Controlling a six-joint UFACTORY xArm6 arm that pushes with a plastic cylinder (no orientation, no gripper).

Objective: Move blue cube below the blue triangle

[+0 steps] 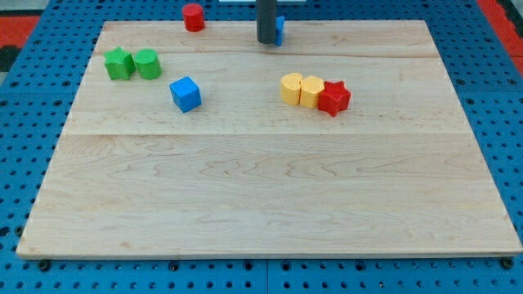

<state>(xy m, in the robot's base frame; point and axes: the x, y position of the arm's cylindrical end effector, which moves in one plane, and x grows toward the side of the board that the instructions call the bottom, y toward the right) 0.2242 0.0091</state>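
The blue cube (185, 94) sits on the wooden board in its upper left part, to the right of the green blocks. The blue triangle (279, 29) is at the view's top, mostly hidden behind my rod; only a sliver shows on the rod's right. My tip (266, 41) rests at the triangle's left side, touching or nearly touching it. The tip is well to the upper right of the blue cube.
A green star (118, 64) and a green cylinder (148, 64) sit side by side at the upper left. A red cylinder (193, 17) stands at the top edge. Two yellow blocks (292, 87) (312, 91) and a red star (333, 98) form a row right of centre.
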